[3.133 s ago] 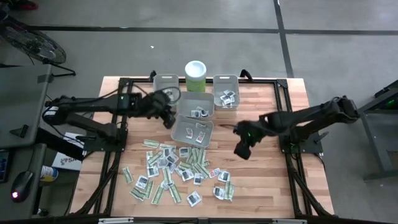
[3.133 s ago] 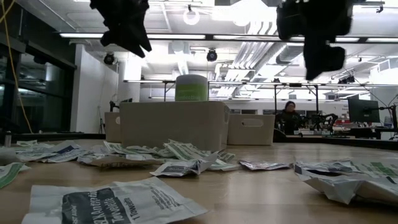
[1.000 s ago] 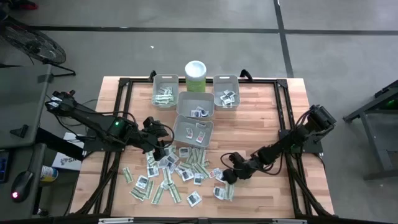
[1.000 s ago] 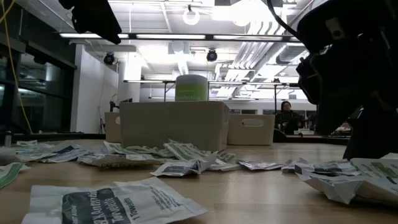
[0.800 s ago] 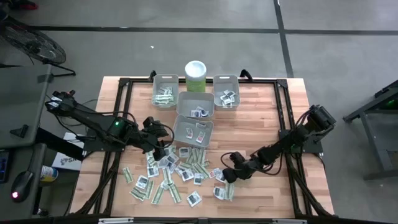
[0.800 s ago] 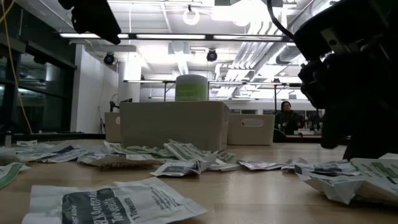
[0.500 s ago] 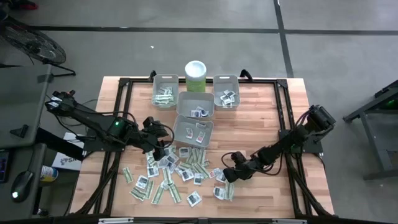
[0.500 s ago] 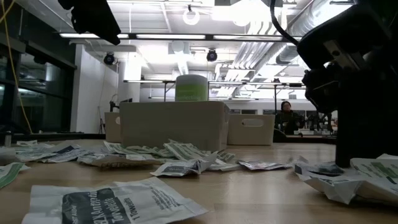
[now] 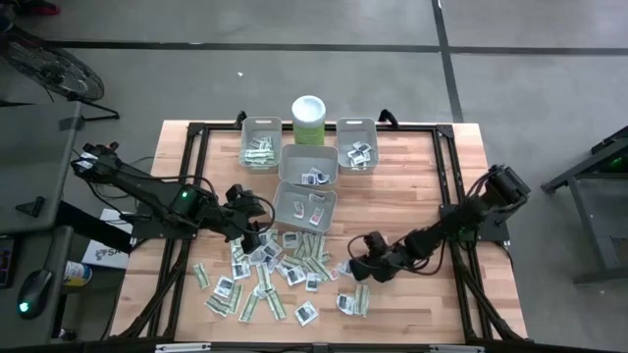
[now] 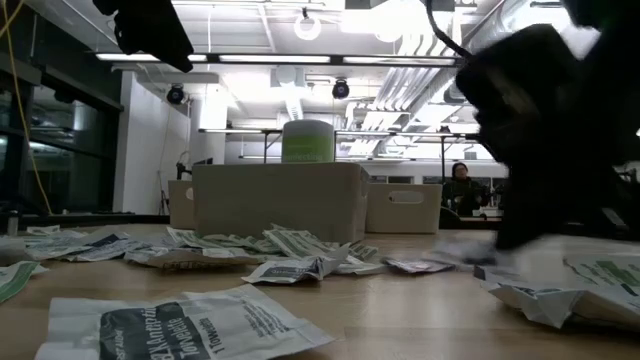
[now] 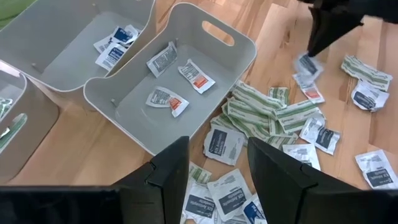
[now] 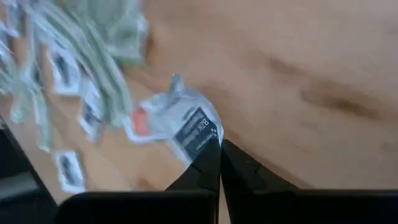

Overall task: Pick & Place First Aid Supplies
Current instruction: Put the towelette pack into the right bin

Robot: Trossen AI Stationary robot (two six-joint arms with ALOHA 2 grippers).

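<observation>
- Your right gripper (image 12: 219, 148) is pinched on a white packet (image 12: 180, 127) at the pile's (image 9: 280, 270) right edge; bare table (image 9: 422, 186) beyond.
- Your left gripper (image 11: 216, 163), fingers parted and empty, hovers above the pile beside the nearest of four bins (image 9: 303, 205).
- One canister (image 9: 308, 120).

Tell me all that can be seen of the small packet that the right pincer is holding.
The packet is small, flat and white, and looks like crinkled paper. It has dark print on one part. The right pincer is shut on one corner of it, and the rest sticks out past the fingertips, tilted. It hangs above the wooden table, beside the heap of other packets. Its print is too blurred to read.
</observation>
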